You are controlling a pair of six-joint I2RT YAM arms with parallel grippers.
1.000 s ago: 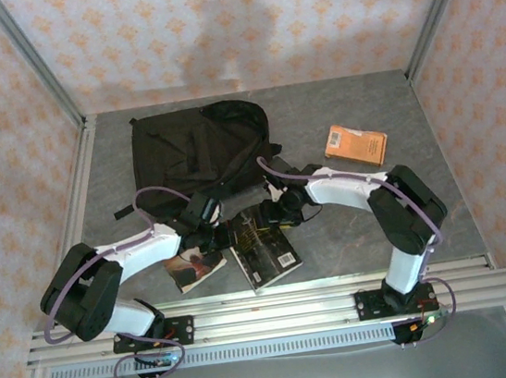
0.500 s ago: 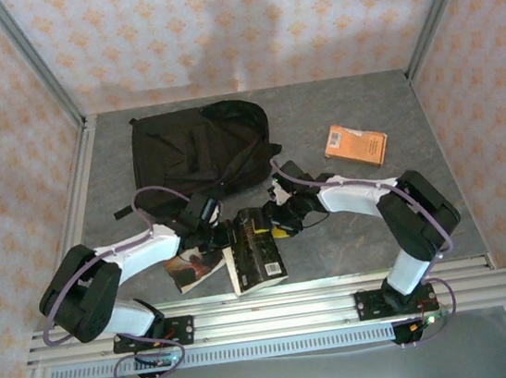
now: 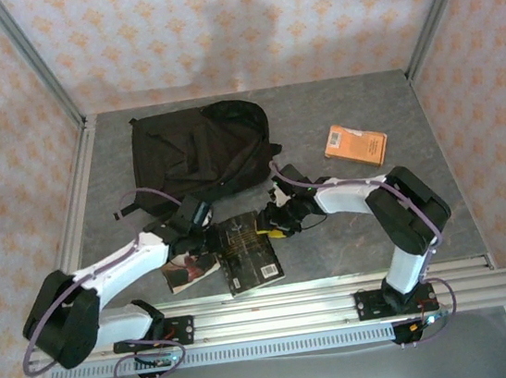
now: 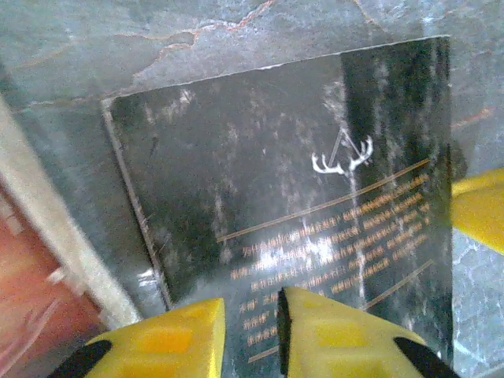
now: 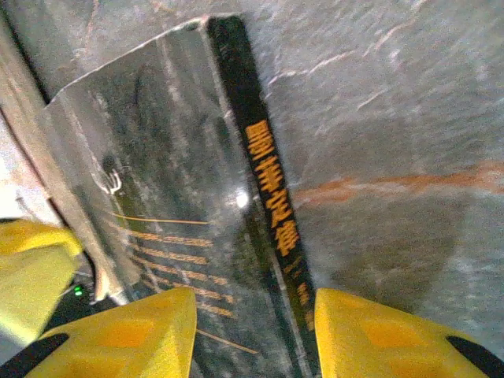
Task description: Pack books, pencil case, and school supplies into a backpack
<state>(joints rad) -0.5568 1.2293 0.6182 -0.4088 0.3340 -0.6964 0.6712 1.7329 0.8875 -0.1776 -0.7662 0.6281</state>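
The black backpack (image 3: 200, 151) lies at the back left of the table. A black-grey book (image 3: 248, 250) (image 4: 276, 197) (image 5: 173, 173) lies near the front edge, between both grippers. My left gripper (image 3: 207, 240) (image 4: 250, 303) hovers over its cover, jaws slightly open with nothing between them. At the book's right edge, my right gripper (image 3: 273, 226) (image 5: 253, 299) stands open astride the spine, one finger over the cover and the other over the table. A dark reddish book (image 3: 189, 270) (image 4: 24, 260) lies to the left. The orange book (image 3: 355, 145) lies at the back right.
The aluminium rail (image 3: 277, 299) runs along the front edge just below the books. Metal frame posts and patterned walls close in the left, right and back sides. The grey stone tabletop (image 3: 336, 253) is bare to the right of the book.
The black-grey book, tipped up between the grippers earlier, now lies flatter. My left arm has drawn back to the left and its jaws have parted. The right jaws have narrowed.
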